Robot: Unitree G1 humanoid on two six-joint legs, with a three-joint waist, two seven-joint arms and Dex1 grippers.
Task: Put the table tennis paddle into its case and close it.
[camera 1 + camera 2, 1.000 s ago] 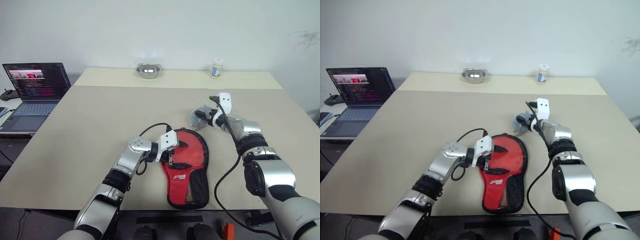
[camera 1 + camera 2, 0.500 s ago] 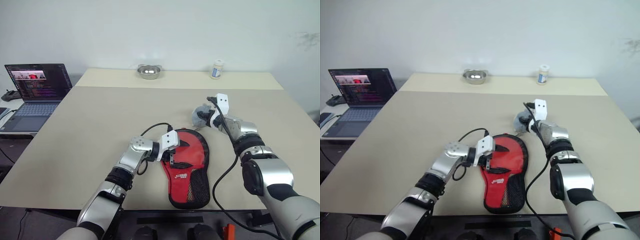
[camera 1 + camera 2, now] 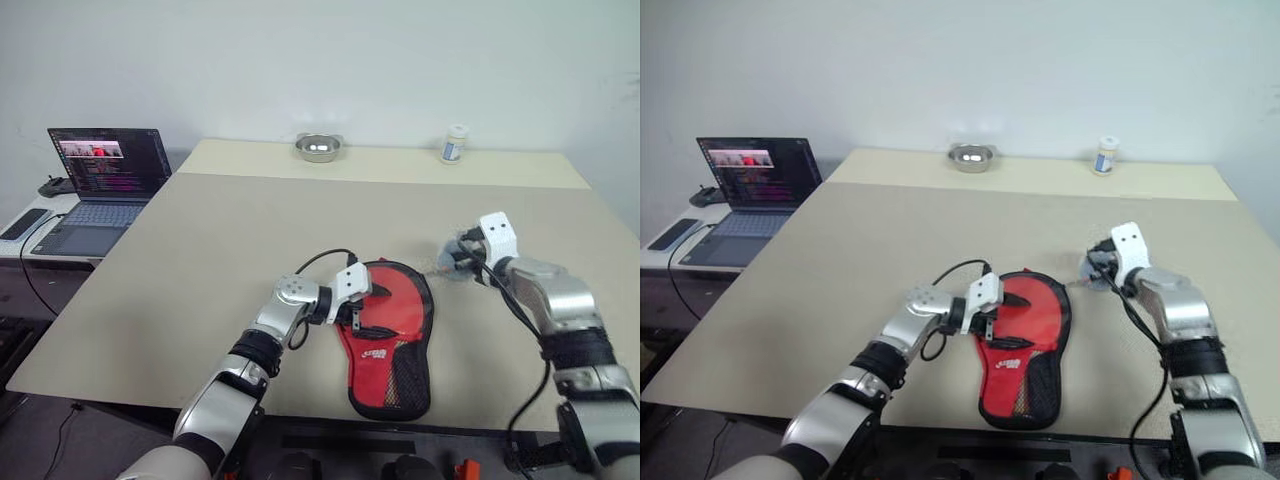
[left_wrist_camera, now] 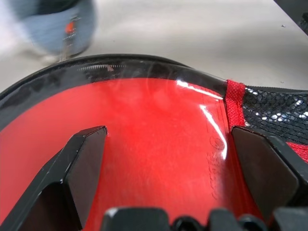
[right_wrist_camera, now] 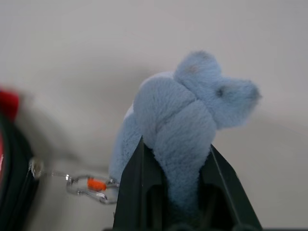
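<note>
Right wrist view: right gripper (image 5: 175, 168) fingers pinched narrow on a blue plush charm (image 5: 183, 115) (small clasp and chain trail from it toward the case edge). Left gripper (image 4: 163, 168) spread wide, fingers flat over the round red end of the case (image 3: 385, 330). Case lies red/mesh side up on the table (image 3: 200, 250), long axis running front-to-back, round end far, narrow mesh end at near table edge. Paddle not discernible.
</note>
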